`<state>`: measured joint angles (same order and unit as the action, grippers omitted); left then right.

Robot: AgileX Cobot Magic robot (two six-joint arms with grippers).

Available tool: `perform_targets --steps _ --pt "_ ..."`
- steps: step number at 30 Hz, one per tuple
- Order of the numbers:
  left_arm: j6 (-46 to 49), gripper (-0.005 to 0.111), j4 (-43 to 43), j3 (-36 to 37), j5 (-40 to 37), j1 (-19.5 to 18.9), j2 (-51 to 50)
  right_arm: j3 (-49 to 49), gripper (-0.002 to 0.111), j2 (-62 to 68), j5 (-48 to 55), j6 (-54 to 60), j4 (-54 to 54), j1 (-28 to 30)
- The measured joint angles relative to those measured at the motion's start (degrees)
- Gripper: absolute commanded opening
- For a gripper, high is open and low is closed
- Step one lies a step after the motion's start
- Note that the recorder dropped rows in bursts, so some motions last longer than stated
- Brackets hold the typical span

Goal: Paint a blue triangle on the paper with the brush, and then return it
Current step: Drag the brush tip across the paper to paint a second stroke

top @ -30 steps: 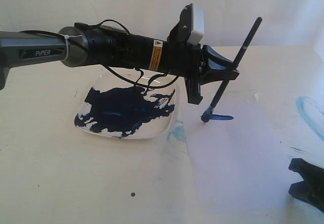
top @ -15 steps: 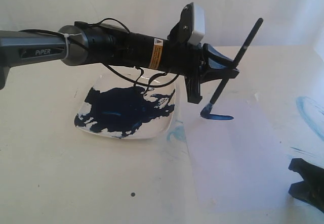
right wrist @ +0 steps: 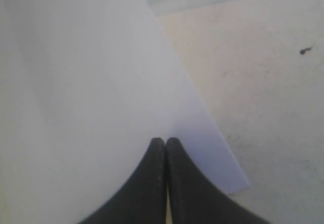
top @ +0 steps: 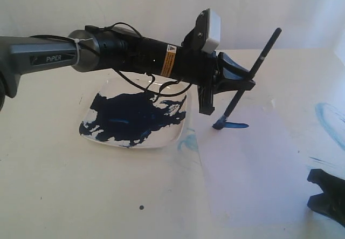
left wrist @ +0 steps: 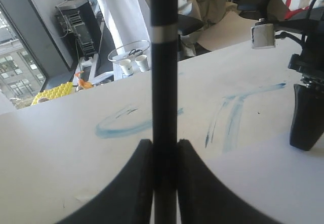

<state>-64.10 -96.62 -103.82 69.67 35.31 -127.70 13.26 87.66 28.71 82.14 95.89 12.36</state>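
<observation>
Black-handled brush [top: 259, 60] is leaning tilted, handle top pointing far-right, blue tip touching pale paper [top: 259, 174] at left end of one short dark-blue stroke [top: 236, 125]

The surface [top: 54, 196] is brightly, evenly lit and nearly washed out; only faint shadows are cast. Daylight is seen through a window [left wrist: 15, 72]. The close brush [left wrist: 164, 82] is blurred.

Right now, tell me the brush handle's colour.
Brush: black, silver band; left wrist view.
</observation>
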Motion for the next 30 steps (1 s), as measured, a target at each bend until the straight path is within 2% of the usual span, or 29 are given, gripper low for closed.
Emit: perform_targets --steps 20,30 --pt "-1.8 0.0 0.9 0.0 0.0 0.0 -0.1 0.0 0.0 0.0 0.0 0.0 0.0 0.0" --pt "-3.0 0.0 0.9 0.0 0.0 1.9 -0.1 0.0 0.0 0.0 0.0 0.0 0.0 0.0"
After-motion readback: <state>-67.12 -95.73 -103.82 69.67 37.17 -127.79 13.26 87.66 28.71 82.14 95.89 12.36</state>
